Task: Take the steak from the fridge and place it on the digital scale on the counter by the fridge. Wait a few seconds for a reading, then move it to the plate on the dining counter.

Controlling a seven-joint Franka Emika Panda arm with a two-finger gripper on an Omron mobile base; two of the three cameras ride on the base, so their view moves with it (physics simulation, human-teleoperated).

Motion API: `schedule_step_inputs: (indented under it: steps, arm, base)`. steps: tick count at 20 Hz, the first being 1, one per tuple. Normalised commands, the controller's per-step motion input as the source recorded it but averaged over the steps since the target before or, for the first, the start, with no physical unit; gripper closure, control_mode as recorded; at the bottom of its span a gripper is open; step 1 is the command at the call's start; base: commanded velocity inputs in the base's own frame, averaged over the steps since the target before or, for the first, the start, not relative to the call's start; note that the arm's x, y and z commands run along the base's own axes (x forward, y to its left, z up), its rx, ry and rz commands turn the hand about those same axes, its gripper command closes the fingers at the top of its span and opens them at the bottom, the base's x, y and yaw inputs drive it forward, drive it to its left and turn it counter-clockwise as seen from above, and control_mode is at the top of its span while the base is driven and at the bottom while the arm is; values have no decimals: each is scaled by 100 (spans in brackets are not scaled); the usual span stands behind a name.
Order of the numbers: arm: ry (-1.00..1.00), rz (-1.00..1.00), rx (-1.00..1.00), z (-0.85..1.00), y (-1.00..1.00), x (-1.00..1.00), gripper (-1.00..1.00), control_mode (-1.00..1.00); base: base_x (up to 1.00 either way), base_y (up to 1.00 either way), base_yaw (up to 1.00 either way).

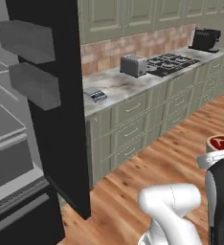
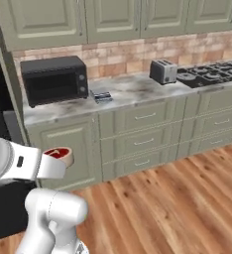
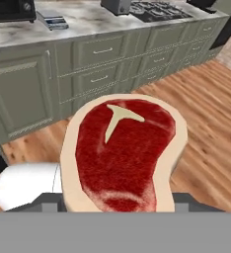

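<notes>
Steak (image 3: 122, 153) apparently in pincer (fingers hidden), open floor (image 3: 206, 113) below

You can count one steak (image 3: 123, 153), one digital scale (image 2: 101, 95), one toaster (image 2: 163, 71), one black microwave (image 2: 54, 79), one stove (image 1: 172, 63), and one fridge (image 1: 51, 119) at the left.
</notes>
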Motion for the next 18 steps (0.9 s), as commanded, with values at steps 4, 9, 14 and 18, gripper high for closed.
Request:
schedule_step_inputs:
  steps: [4, 9, 14, 18]
  arm:
    - [0, 0, 0, 0, 0, 0, 100, 100]
    - [0, 0, 0, 0, 0, 0, 100, 100]
    - [0, 0, 0, 0, 0, 0, 100, 100]
    - [0, 0, 0, 0, 0, 0, 100, 100]
  base:
    - [98, -60, 11]
    - [100, -50, 17]
    - [100, -34, 34]
    - [90, -16, 46]
